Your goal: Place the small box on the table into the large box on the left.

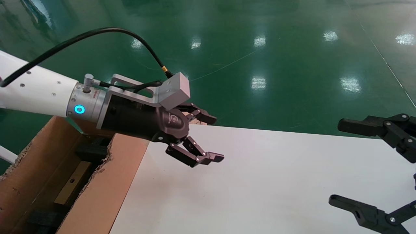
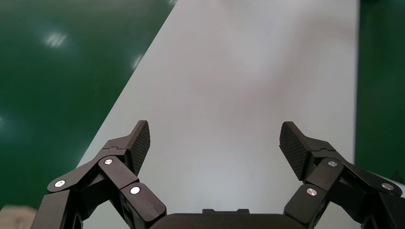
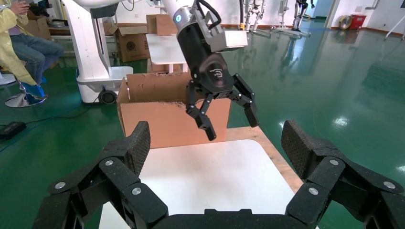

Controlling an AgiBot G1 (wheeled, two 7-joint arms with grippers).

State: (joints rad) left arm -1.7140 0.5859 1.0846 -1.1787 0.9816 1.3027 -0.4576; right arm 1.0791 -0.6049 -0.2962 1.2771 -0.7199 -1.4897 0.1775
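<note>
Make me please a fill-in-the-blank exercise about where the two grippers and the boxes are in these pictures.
1. The left gripper hangs above the white table with its jaws ____.
2. The large box stands at the table's ____ side.
3. A tan oblong box lies ____ the large box.
4. The right gripper, holding nothing, is ____.

Missing words: open; left; inside; open
</note>
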